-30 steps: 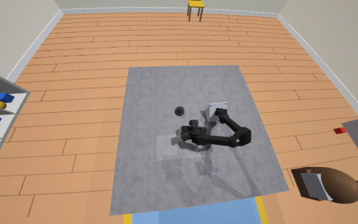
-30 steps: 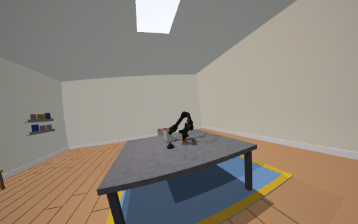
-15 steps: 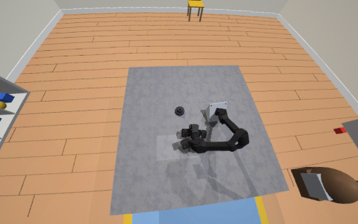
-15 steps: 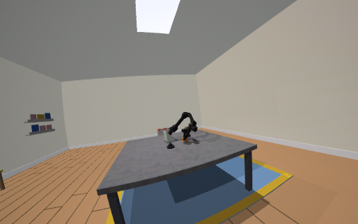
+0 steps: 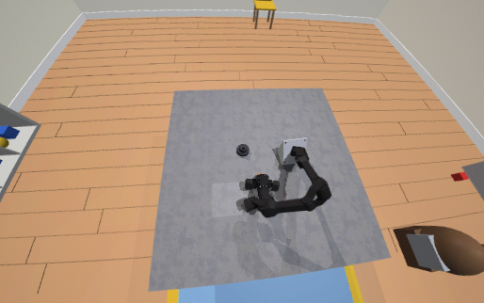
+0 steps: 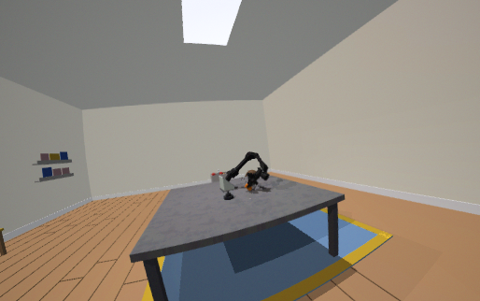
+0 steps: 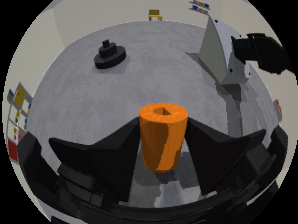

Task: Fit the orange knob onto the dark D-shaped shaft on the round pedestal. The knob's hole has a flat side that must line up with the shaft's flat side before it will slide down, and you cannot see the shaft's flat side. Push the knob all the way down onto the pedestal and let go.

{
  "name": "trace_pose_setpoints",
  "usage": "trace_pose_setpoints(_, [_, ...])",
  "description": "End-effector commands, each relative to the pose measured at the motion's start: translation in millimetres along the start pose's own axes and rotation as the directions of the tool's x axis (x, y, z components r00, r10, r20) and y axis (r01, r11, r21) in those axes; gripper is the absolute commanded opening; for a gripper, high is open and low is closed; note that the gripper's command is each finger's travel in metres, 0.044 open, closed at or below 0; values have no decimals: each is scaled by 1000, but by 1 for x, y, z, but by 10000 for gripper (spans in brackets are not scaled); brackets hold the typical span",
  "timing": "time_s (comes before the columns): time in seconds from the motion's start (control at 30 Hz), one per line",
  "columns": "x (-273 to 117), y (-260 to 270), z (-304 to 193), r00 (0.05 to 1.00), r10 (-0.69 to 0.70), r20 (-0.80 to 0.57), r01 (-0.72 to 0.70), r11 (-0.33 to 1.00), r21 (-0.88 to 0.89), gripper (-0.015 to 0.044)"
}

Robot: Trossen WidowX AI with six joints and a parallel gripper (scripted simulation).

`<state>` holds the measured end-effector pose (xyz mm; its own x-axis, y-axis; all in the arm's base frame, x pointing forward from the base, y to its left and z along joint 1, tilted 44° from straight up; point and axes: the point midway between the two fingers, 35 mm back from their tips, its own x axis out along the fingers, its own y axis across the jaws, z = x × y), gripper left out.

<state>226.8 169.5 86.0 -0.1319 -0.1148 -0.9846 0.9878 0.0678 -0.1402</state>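
Observation:
My gripper [image 7: 162, 120] [image 5: 258, 181] [image 6: 252, 183] is shut on the orange knob [image 7: 161, 135] [image 6: 249, 187], which stands between the two dark fingers with its hole facing up in the wrist view. In the top view only a sliver of the orange knob shows under the gripper. The round dark pedestal [image 7: 109, 55] [image 5: 243, 151] [image 6: 228, 195] with its short D-shaped shaft [image 7: 107, 44] stands apart on the grey table [image 5: 212, 118], up and to the left of the gripper. The shaft's flat side cannot be seen.
The arm's grey base block [image 5: 292, 150] [image 7: 220, 52] [image 6: 225, 181] stands on the table right of the pedestal. A paler square patch [image 5: 226, 199] marks the table surface beside the gripper. A yellow stool [image 5: 264, 11] stands far back on the floor.

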Motion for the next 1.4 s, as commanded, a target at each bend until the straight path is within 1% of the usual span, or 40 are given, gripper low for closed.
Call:
trace_pose_setpoints(0.0, [-3, 1, -3, 998, 3, 60, -4, 1000, 3, 179])
trace_pose_setpoints(0.33, [-10, 1, -11, 978, 3, 210, -3, 1000, 3, 179])
trace_pose_setpoints(0.67, [-15, 0, -19, 936, 1, 353, -1, 1000, 1, 179])
trace_pose_setpoints(0.83, [-16, 0, -19, 947, 3, 321, -3, 1000, 2, 179])
trace_pose_setpoints(1.1, [-20, 0, -22, 948, 3, 319, -4, 1000, 2, 179])
trace_pose_setpoints(1.2, [-17, 0, -20, 946, 3, 323, -4, 1000, 2, 258])
trace_pose_setpoints(1.37, [-17, 0, -20, 946, 3, 323, -4, 1000, 2, 260])
